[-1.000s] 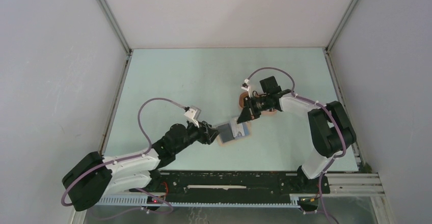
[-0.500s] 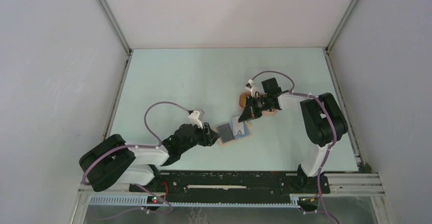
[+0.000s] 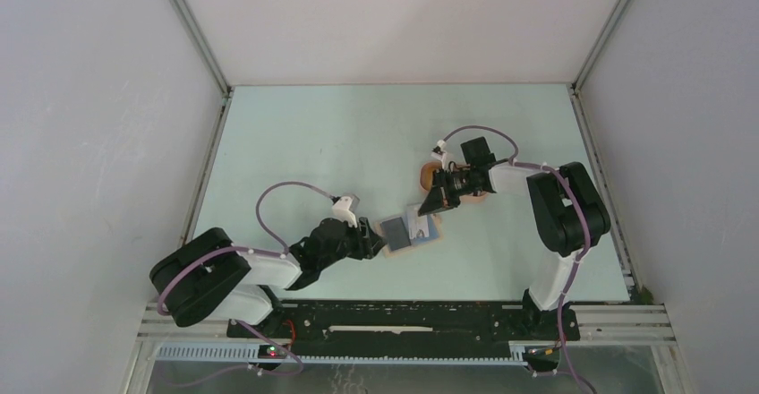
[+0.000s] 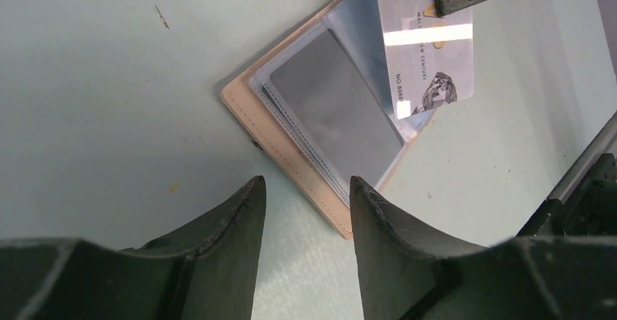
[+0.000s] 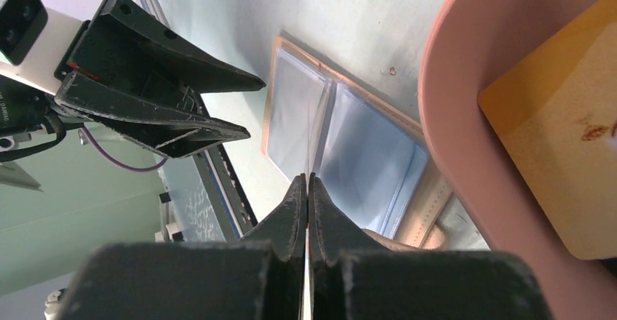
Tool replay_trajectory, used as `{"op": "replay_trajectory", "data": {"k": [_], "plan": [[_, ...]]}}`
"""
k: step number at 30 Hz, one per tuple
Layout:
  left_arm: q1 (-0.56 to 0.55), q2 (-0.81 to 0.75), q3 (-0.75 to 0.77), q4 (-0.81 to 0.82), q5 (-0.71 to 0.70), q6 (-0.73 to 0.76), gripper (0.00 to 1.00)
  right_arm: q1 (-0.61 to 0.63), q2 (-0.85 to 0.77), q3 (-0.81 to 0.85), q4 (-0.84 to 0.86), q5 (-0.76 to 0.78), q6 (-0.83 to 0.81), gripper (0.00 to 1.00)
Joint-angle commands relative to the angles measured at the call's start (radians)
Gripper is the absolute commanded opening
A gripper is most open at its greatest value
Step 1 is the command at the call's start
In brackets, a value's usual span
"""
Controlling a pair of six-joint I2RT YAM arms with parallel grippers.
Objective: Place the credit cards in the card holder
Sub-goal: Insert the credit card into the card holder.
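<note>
top: you look down from behind, far | wrists: you're close, opposite sides | all three share: card holder (image 3: 410, 231)

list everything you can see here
card holder: one, tan with clear sleeves, lying open on the table between the grippers
silver card: one, silver-white, held over the open holder
yellow card: one, yellow, inside the tray
tray: one, peach-pink, beside the holder under the right arm
table: one, pale green
left gripper: one, black, open, at the holder's edge
right gripper: one, black, shut on the silver card
</note>
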State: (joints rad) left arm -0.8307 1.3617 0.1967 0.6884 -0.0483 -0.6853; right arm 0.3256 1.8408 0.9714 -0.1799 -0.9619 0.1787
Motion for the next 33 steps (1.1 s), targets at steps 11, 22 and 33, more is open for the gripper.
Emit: {"op": "replay_trajectory", "data": {"k": [11,22,33], "plan": [[0.006,0.036,0.053,-0.012,0.008,-0.033,0.51,0.006,0.029,0.031,0.027,-0.003,0.035,0.00],[0.006,0.056,0.061,-0.011,0.026,-0.043,0.51,0.008,0.071,0.032,0.039,-0.051,0.054,0.00],[0.007,0.074,0.070,-0.011,0.037,-0.047,0.49,-0.011,0.059,0.031,0.059,-0.095,0.078,0.00]]}}
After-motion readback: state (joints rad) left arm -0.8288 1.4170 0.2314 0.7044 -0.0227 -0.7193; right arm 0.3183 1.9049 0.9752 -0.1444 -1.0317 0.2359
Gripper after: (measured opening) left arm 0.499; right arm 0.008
